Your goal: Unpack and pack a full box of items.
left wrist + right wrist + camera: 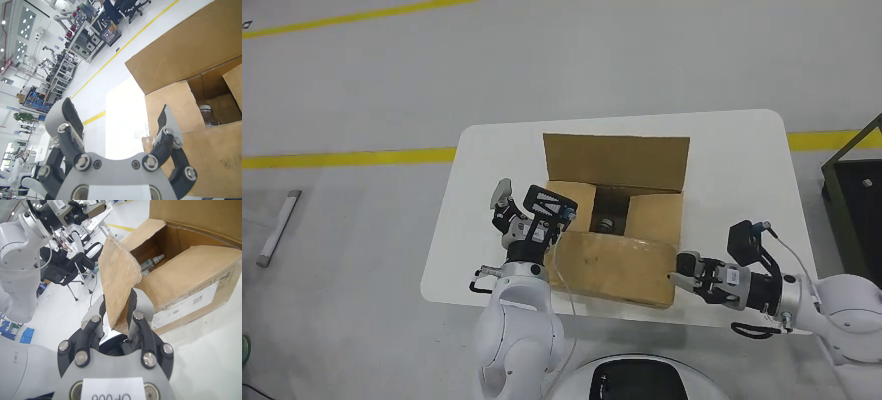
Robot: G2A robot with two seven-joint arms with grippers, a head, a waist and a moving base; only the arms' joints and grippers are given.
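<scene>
Grey right gripper [117, 308] is closing on a corner of the box's near flap [117, 275], with cardboard between its two pads. From above, that gripper is at about 4 o'clock of the box [617, 160]. The flap carries clear tape and slants up over the 6 o'clock side. The left gripper [115, 106] is at 9 o'clock of the box with its fingers spread wide and nothing between them. One finger [167, 121] is close to the 9 o'clock side flap [170, 113]; whether they touch cannot be told. The box stands mid-table [742, 170], its far flap upright at 12 o'clock. Both side flaps are folded partly inward. Through the gap between them show a white-capped bottle [208, 117] and a spray bottle [153, 261] lying inside.
</scene>
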